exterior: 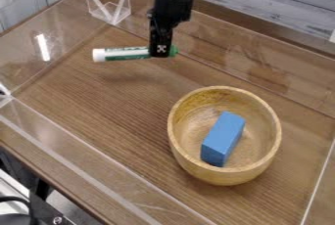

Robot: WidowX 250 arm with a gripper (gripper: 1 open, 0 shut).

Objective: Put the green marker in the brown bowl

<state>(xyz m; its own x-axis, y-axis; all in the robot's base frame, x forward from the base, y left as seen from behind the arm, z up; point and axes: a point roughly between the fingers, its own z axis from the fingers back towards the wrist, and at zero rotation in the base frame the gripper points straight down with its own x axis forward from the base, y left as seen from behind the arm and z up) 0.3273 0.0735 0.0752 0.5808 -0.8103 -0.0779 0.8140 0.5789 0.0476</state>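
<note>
- Marker [125, 53] is hanging level above the wooden table [92, 121], far left of centre, its white end sticking out to the left.
- Gripper [160, 51] is pointing straight down and clamping the marker by its green cap end, so the grip is sitting off the middle.
- Carrying it slowly is looking wise, since the long free end could swing or slip.
- Bowl [225, 133] is sitting near right, well apart from the marker, with a blue block [222, 137] lying inside.
- Releasing low over the bare side of the bowl should be keeping the marker from bouncing off the block.
</note>
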